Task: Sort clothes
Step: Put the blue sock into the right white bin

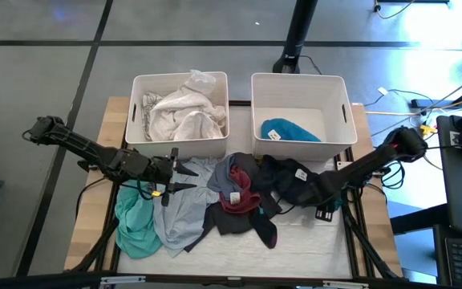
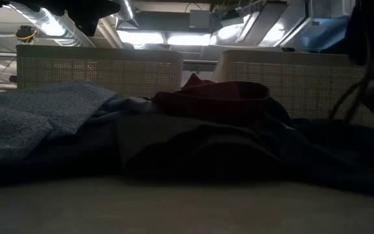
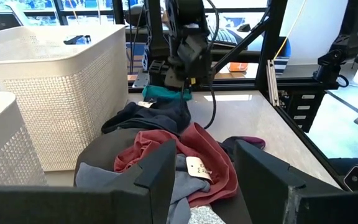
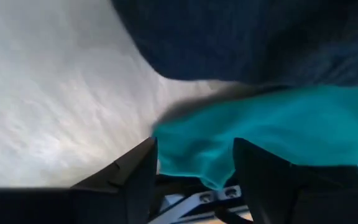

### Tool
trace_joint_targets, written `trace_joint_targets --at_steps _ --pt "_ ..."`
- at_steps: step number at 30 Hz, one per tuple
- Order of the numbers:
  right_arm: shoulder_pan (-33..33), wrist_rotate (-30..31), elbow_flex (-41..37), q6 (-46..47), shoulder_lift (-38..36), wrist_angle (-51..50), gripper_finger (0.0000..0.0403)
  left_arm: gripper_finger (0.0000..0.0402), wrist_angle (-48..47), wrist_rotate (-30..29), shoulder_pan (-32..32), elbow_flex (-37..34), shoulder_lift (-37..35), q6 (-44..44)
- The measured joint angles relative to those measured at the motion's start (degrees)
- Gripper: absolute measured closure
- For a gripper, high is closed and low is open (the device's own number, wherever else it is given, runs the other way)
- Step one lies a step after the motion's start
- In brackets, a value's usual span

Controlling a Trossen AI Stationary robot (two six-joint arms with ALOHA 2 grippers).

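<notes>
The left pincer point(image 1: 184, 177) hangs high over the near-left part of the desk point(image 1: 311, 241), its two dark fingers point(image 3: 160, 171) spread apart with nothing between them. It points toward the middle of the heap, well above the pale grey-blue garment point(image 1: 179, 217), and in its wrist view the dark red garment point(image 3: 185, 158) with a small white tag lies right ahead of the fingertips. Left of the grey-blue piece, a teal-green garment point(image 1: 135, 229) spreads toward the desk's left edge.

The right pincer point(image 1: 326, 210) is down at the right side of the heap, beside the black garments point(image 1: 283, 185). Its fingers point(image 4: 135, 174) stand apart, and a fold of teal-green cloth point(image 4: 266, 134) lies between them; whether they press on it I cannot tell. Dark cloth lies beyond that fold.

The dark red garment point(image 1: 239, 193) sits in the middle of the heap, with more black cloth point(image 1: 251, 223) trailing toward the near edge.

At the far side of the desk stand two white bins. The left bin point(image 1: 135, 120) holds white clothes point(image 1: 184, 112); the right bin point(image 1: 347, 120) holds one bright blue garment point(image 1: 289, 130).
</notes>
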Motion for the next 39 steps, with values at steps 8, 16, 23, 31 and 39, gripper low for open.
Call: trace_joint_targets --at_steps 8,16,23,31,39 --pt "0.01 0.29 -2.44 -1.82 6.14 2.06 0.0194 0.0249 0.00 0.00 0.01 0.00 0.00 0.00" --pt "0.04 0.40 -3.56 -6.46 6.60 3.40 0.0239 0.0249 0.02 0.00 0.00 0.00 0.00 0.02" --pt "0.04 -1.59 -3.60 -11.77 6.60 5.16 0.0366 0.0249 0.00 0.00 0.01 0.00 0.00 0.02" --pt "0.04 -3.13 1.51 -15.01 6.66 2.82 0.0374 0.0249 0.02 -0.01 0.01 0.00 0.00 0.02" --pt "0.17 -4.15 11.77 -17.05 6.66 -2.34 0.0397 0.0249 0.02 0.00 0.02 0.00 0.00 0.02"
